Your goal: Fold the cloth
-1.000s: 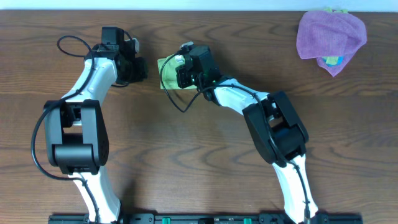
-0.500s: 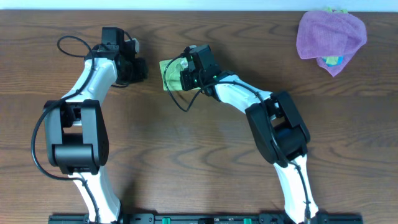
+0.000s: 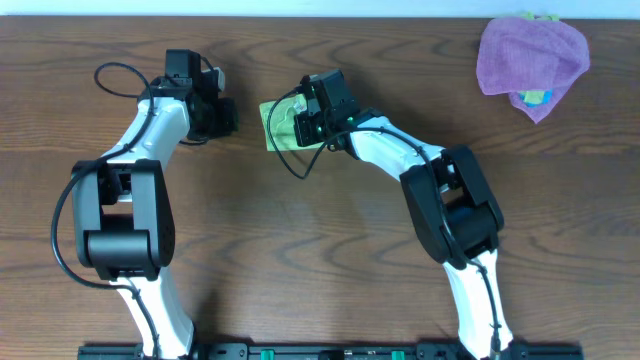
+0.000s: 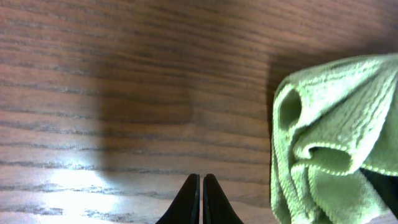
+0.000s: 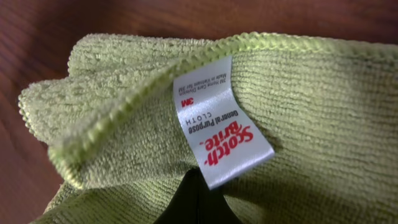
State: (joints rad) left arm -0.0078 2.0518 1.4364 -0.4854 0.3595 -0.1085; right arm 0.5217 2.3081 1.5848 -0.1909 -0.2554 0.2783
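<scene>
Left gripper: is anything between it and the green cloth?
Nothing visible. Only bare table lies between the shut left gripper and the cloth, which sits bunched just to its right.

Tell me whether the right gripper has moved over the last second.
Yes. In the overhead view the right gripper has shifted down the picture and slightly right, dragging the green cloth along with it.

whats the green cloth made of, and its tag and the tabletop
The cloth looks like microfibre: matte, fine looped pile, stitched edge. Its tag is a smooth white fabric ribbon, slightly shiny, with printed lettering. The table is dark wood or wood-grain laminate, cannot tell which: streaky grain, soft sheen.
</scene>
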